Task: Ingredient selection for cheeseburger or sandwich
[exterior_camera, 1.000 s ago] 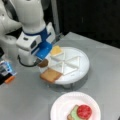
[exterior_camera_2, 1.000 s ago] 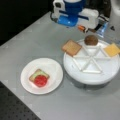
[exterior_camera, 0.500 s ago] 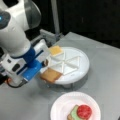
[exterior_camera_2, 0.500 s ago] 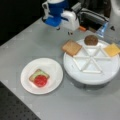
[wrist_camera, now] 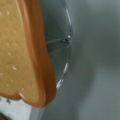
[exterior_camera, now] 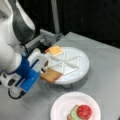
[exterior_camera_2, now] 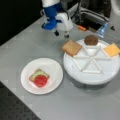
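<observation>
The sandwich [exterior_camera_2: 38, 78] lies on a white paper plate [exterior_camera_2: 53, 65]: a toast base, green lettuce and a red tomato disc [exterior_camera: 84, 111] on top. A second toast square [exterior_camera_2: 71, 47], the dark patty [exterior_camera_2: 91, 40] and the yellow cheese [exterior_camera_2: 111, 49] lie in sections of the white divided tray [exterior_camera_2: 91, 72]. My gripper [exterior_camera_2: 61, 34] hangs just off the tray's rim beside that toast, open and holding nothing. In a front view the gripper [exterior_camera: 45, 65] hides the patty. The wrist view shows the toast [wrist_camera: 20, 50] close at its left.
A metal fixture [exterior_camera_2: 92, 18] with a small orange piece [exterior_camera_2: 81, 28] stands behind the tray. The paper plate [exterior_camera: 62, 105] sits near the grey table's front edge, a short gap from the tray [exterior_camera: 80, 67].
The gripper has moved off the back of the tray, outward past its rim, and now hangs lower beside the toast. The food pieces have not moved.
</observation>
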